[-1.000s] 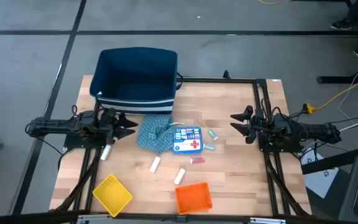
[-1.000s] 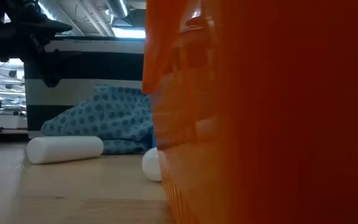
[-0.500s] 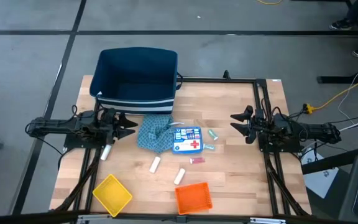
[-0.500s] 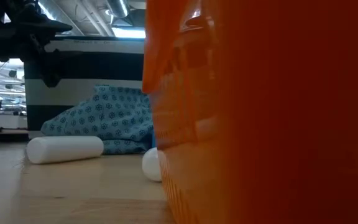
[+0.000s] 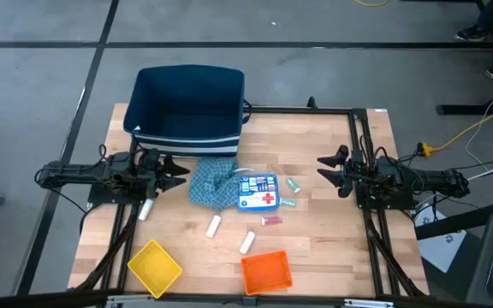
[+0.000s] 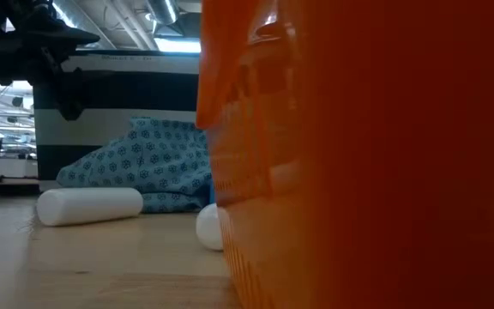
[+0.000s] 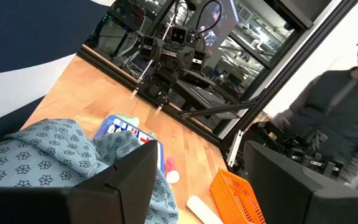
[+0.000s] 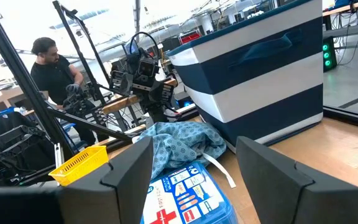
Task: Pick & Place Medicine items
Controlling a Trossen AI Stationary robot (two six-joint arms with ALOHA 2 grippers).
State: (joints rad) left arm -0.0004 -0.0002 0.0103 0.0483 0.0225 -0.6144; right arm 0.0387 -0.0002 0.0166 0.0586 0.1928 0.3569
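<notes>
The flat blue-and-white box with a red cross (image 5: 258, 192) lies mid-table, its left edge against the teal patterned cloth (image 5: 213, 185). Two white cylinders (image 5: 214, 226) (image 5: 247, 243) lie nearer the front; a third (image 5: 145, 208) lies under the left arm. Two teal pieces (image 5: 294, 185) (image 5: 288, 203) and a pink piece (image 5: 271, 221) lie beside the box. My left gripper (image 5: 178, 171) hovers open left of the cloth. My right gripper (image 5: 325, 168) hovers open right of the teal pieces. The box (image 7: 126, 127) (image 8: 182, 193) shows in both wrist views.
A navy bin with white stripes (image 5: 188, 109) stands at the table's far edge. A yellow tray (image 5: 154, 267) and an orange tray (image 5: 266, 271) sit at the near edge; the orange tray (image 6: 358, 154) fills most of the low view. A person (image 7: 347, 106) stands beyond the table.
</notes>
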